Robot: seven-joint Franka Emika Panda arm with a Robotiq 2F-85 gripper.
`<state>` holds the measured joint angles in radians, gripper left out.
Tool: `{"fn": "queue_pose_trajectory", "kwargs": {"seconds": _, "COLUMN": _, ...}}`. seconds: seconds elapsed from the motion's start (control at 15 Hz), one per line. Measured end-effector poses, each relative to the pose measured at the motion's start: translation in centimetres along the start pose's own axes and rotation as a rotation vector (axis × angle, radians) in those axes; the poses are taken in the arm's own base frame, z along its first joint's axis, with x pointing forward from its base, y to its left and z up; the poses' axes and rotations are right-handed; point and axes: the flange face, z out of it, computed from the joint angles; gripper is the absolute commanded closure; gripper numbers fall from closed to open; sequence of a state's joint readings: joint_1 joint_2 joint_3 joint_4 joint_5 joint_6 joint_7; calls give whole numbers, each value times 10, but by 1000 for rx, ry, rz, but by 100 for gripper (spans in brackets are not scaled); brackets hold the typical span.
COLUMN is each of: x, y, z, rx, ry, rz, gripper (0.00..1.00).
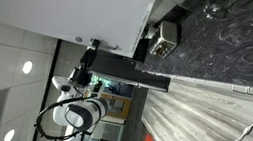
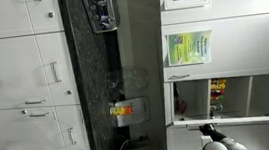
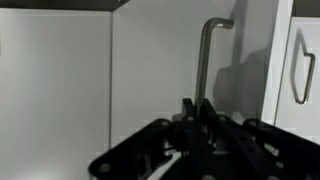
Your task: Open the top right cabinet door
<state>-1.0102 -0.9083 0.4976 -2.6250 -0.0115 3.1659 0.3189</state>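
In the wrist view the gripper (image 3: 198,108) sits at the bottom of the picture, right at the lower end of the slim silver handle (image 3: 203,60) on the top right cabinet door (image 3: 150,70). The bar runs straight down to the dark fingers (image 3: 187,106), which stand close together there. They are clamped on the bar. The door fills most of that view as a plain, flat, light grey-white panel, and the handle bends over at its top end to meet it. Just beside it, a neighbouring door (image 3: 305,100) carries a similar handle (image 3: 300,65). In an exterior view the same pale door (image 1: 66,1) is a large blank sheet. The gripper (image 1: 93,45) reaches its edge, next to a dark marbled surface (image 1: 221,44) and the wood-grain floor (image 1: 201,112).
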Motion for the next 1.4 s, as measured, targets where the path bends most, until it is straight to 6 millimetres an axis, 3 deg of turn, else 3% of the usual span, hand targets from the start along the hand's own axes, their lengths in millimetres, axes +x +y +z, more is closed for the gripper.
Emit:
{"fn": "queue_pose_trajectory", "kwargs": {"seconds": 0.2, "x": -10, "y": 36, "z": -16, "rx": -63, "ry": 19, "rz": 37, "gripper": 97}}
{"fn": "queue_pose_trajectory", "kwargs": {"seconds": 0.27, "x": -13, "y": 41, "z": -18, "rx": -58, "ry": 38, "rz": 48, "gripper": 64}}
{"fn": "queue_pose_trajectory", "kwargs": {"seconds": 0.33, "x": -16, "y": 45, "z": -19, "rx": -55, "ry": 52, "rz": 56, "gripper": 63}}
{"fn": "queue_pose_trajectory", "kwargs": {"seconds": 0.47, "x": -20, "y": 52, "z": -19, "rx": -53, "ry": 72, "rz": 65, "gripper": 50}}
{"fn": "queue_pose_trajectory", "kwargs": {"seconds": 0.87, "x": -21, "y": 70, "z": -15, "rx": -63, "ry": 73, "rz": 61, "gripper": 4}}
{"fn": "queue_pose_trajectory", "kwargs": {"seconds": 0.93, "x": -20, "y": 74, "z": -14, "rx": -63, "ry": 64, "rz": 60, "gripper": 0}}
{"fn": "queue_pose_trajectory", "kwargs": {"seconds": 1.4, "x": -2, "y": 92, "z": -7, "rx": -23, "ry": -50, "rz": -12, "gripper": 0}}
